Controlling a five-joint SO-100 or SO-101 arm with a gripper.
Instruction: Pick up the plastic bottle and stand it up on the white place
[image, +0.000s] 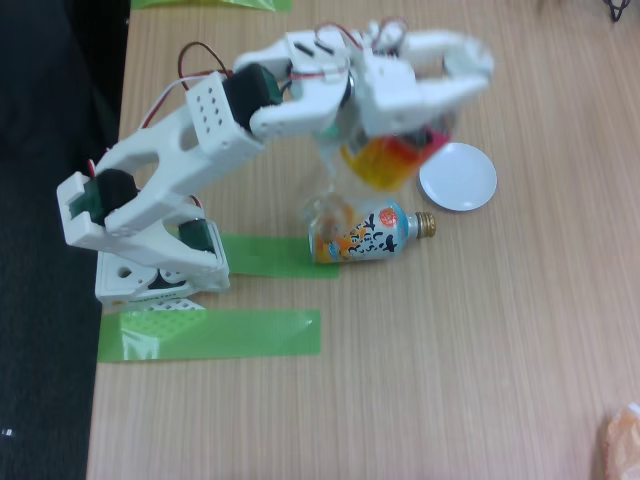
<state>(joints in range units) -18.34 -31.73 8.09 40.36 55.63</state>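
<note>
The plastic bottle (383, 162) hangs tilted above the table, blurred by motion. Its orange, yellow and red label shows below the white arm, and its clear lower end points down-left. My gripper (462, 82) sits over the bottle's upper end and appears shut on it; the cap is hidden. The white place, a small round plate (458, 177), lies on the table just right of and below the held bottle. The bottle is beside the plate, not over its middle.
A shorter orange and light-blue bottle (365, 236) with a gold cap lies on its side just below the held one. Green tape strips (210, 333) mark the wooden table near the arm's base (160, 275). The table's left edge drops to black.
</note>
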